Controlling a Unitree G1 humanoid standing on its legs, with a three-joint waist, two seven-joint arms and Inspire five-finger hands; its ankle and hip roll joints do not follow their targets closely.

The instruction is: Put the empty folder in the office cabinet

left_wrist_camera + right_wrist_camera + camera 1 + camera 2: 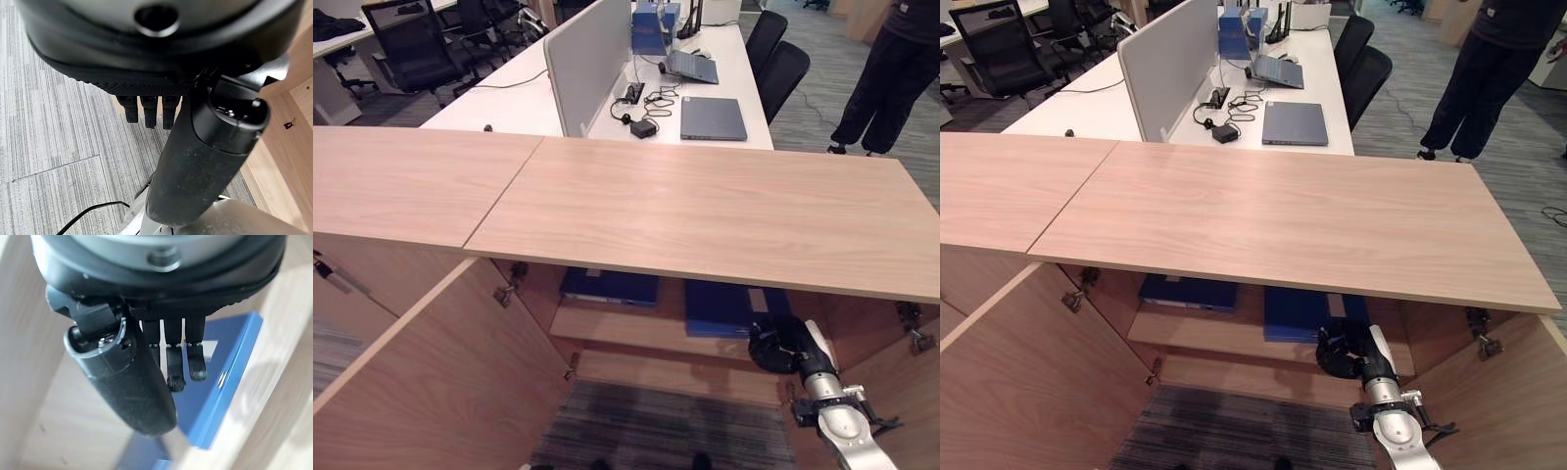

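Blue folder (724, 308) lying flat on the upper shelf (636, 331) inside the open wooden office cabinet (705, 211), closed

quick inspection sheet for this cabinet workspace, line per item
surface: wooden cabinet top, bare.
job's things: blue folder lying flat on the cabinet shelf, on its right side; cabinet doors open.
clutter: second blue folder on the same shelf, to the left.
hands: right hand inside the cabinet over the right folder, fingers closed, holding nothing; left hand low over the carpet, fingers straight.
cables: charger and cords on the white desk behind.
surroundings: closed laptop, divider screen, office chairs, a person standing at far right.
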